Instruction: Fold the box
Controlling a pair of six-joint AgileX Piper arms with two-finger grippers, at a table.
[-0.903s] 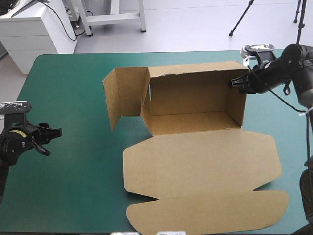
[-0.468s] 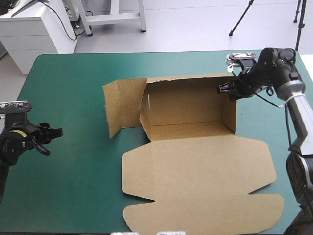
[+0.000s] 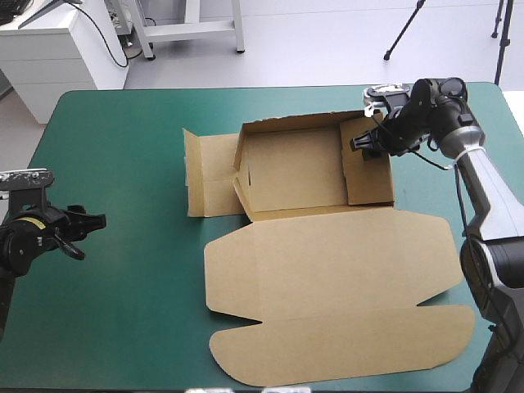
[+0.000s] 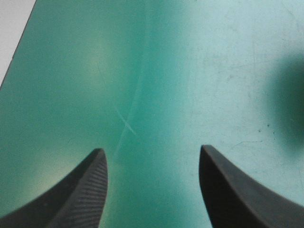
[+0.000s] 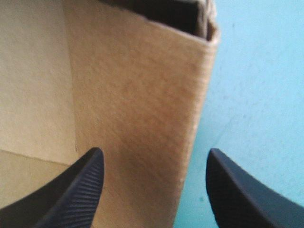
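While the box (image 3: 327, 262), a cut sheet of brown board, lies on the right half of the table, only its tray part is raised. This tray stands toward the far edge, with the back wall (image 3: 295, 123) upright. The right end wall (image 3: 367, 168) seems to lean inward over the floor of the tray, but from the high view I cannot tell how much. The left end panel (image 3: 211, 173) stands raised, leaning outward. The broad flat lid (image 3: 327, 254) reaches from the tray toward the near edge, and its long rounded flap (image 3: 344, 344) lies flat there too.

My right pincer (image 3: 360, 146) is at the right end wall, near the far corner of the tray. Its two black curved fingers stand wide apart and grip nothing. In the right wrist view the brown wall (image 5: 137, 118) stands between the fingers of this pincer (image 5: 154, 151), one finger inside the tray, the other over the cover (image 5: 256, 95).

My left pincer (image 3: 94, 221) is near the left edge of the table, well apart from the box. Its fingers are spread too (image 4: 151, 149), with only the teal-green table cover (image 4: 142, 71) ahead of them.
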